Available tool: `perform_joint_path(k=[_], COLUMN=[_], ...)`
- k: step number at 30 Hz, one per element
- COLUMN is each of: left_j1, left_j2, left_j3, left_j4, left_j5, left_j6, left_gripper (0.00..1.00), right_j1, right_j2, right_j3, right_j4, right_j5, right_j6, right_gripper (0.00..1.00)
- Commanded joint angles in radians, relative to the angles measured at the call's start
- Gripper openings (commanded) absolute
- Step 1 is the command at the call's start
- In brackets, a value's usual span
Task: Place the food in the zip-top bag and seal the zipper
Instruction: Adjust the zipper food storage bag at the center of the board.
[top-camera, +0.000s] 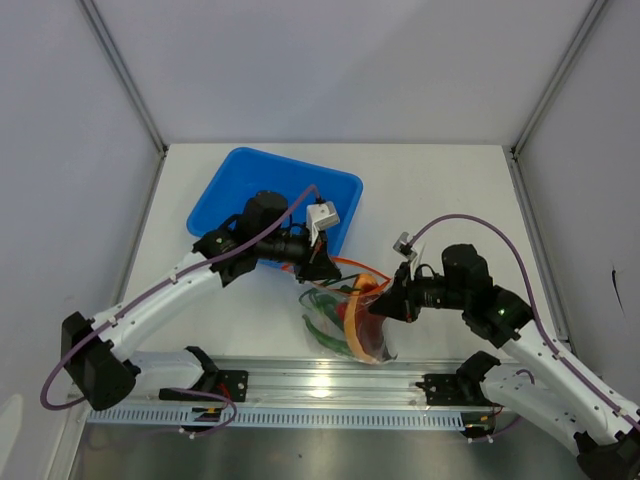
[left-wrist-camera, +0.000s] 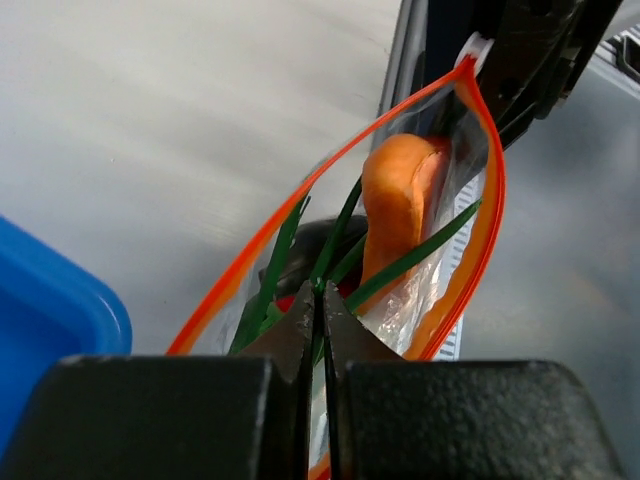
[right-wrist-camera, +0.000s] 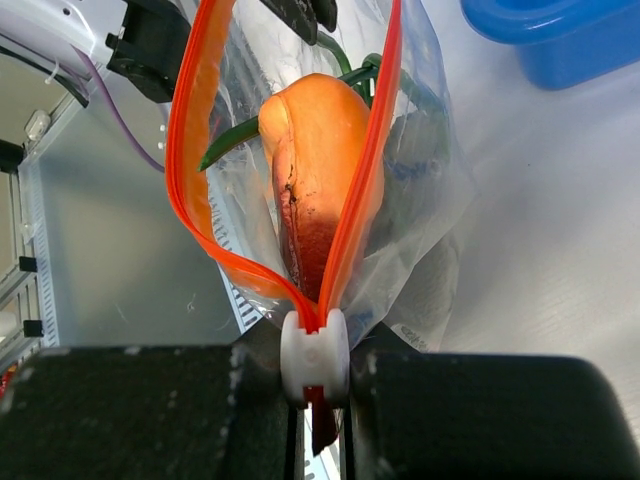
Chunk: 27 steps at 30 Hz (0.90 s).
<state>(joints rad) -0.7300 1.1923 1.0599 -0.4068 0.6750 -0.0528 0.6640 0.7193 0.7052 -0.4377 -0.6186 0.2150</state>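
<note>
1. Food (right-wrist-camera: 318, 140) lies inside the crinkly clear plastic zip-top bag (top-camera: 350, 335), which is held up between the two arms near the front edge of the white bench (top-camera: 450, 200). I can make out an oval orange slice (left-wrist-camera: 400, 200) with a purple-red face, and thin green blades beside it.
2. The right fingers (top-camera: 384, 303) pinch the small white slider (right-wrist-camera: 314, 350) at the near end of the thin orange-red zipper (right-wrist-camera: 195, 150). From there the two strips bow apart, so the mouth gapes. To my eye the filling is done and sealing is the step in hand, though it has not begun.
3. The left fingers (left-wrist-camera: 320, 318) are pressed together at the far end of the mouth, between the strips, with green blades at their tips. Whether they nip a blade or plastic I cannot tell. Next, I reckon, that end wants holding taut while the slider is drawn the whole length, with the blades tucked below the strips.
4. Beyond, the blue plastic tray (top-camera: 240, 185) sits behind the left arm.
</note>
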Motion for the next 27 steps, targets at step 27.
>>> perform_joint_path(k=[27], left_j1=[-0.111], left_j2=[0.322], left_j3=[0.040], left_j4=[-0.086], left_j5=[-0.041], left_j6=[0.064], left_gripper=[0.04], right_j1=[0.042], right_j2=[0.022], right_j3=[0.083], right_j4=[0.025], right_j5=[0.013], right_j6=[-0.039], right_gripper=[0.00])
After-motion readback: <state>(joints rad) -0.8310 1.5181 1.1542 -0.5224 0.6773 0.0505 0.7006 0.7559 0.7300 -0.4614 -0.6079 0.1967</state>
